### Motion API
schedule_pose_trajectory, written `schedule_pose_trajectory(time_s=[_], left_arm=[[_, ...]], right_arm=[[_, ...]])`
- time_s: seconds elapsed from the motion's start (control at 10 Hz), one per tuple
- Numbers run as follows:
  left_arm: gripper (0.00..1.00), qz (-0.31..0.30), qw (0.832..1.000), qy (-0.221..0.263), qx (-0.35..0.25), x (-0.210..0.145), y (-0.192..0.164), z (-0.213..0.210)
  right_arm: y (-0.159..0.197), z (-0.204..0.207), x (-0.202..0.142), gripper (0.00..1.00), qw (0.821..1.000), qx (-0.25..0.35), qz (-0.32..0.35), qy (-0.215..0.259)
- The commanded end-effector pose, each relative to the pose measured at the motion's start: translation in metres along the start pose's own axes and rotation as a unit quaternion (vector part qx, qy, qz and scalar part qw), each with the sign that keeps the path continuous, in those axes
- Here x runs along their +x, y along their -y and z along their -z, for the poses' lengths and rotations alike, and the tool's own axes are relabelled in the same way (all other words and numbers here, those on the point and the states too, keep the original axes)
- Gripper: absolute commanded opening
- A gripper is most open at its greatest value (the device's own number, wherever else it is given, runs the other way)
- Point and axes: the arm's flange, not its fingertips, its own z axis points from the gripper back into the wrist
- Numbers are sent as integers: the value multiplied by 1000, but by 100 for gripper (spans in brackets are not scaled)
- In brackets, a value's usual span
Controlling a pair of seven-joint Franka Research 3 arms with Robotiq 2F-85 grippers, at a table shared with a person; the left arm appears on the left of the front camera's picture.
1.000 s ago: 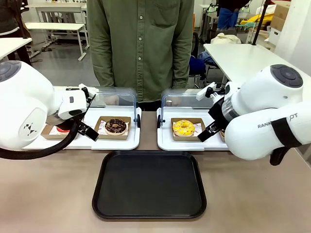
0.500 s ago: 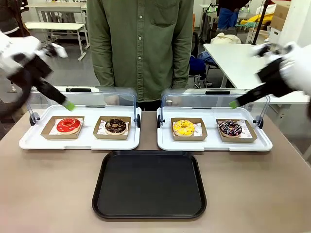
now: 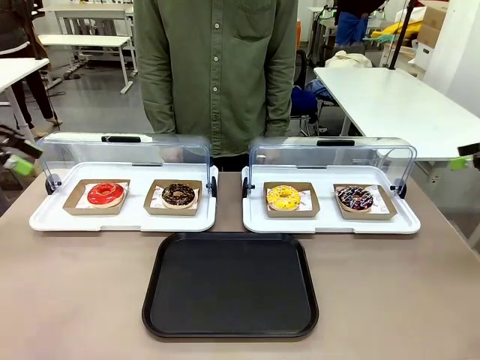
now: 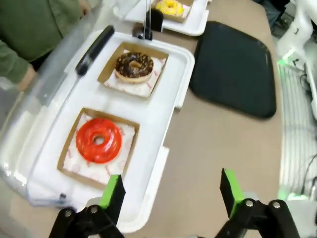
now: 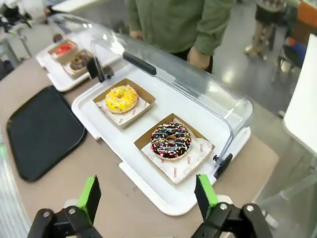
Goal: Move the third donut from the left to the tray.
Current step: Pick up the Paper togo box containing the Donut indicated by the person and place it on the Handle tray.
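On the right-hand display tray (image 3: 330, 227) sits the yellow donut (image 3: 283, 197), apart from the black tray (image 3: 229, 334), and with left end effector (image 4: 171, 186) and right end effector (image 5: 147, 191) both gaping wide, lower the right squarely over it.

A matte grey-brown tabletop (image 3: 67, 300) spans the lower half of the front view. Behind it, at upper left, a glossy grey floor (image 3: 97, 94) carries pale reflections beneath white rectangular tables on light metal legs (image 3: 82, 39). At upper right stands a larger white table (image 3: 382, 94), with brown cardboard boxes (image 3: 433, 26) near the corner. The upper right of the right wrist view shows bright glare on the floor.
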Motion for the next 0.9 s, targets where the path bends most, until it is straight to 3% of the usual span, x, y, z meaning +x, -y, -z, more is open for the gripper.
schedule_pose_trajectory(time_s=[0.0, 0.3, 0.6, 0.8], left_arm=[[100, 43, 996, 82, -17, -44, -32, -11], [100, 22, 985, 169, 16, -94, -26, -42], [100, -3, 976, 210, 51, -101, -18, -52], [100, -6, 975, 214, 56, -102, -21, -59]], right_arm=[[27, -4, -14, 100, 998, 52, -11, 40], [43, -12, -36, 100, 995, 70, 1, 69], [47, -23, -40, 100, 994, 66, -2, 90], [49, -29, -41, 100, 994, 61, 3, 93]])
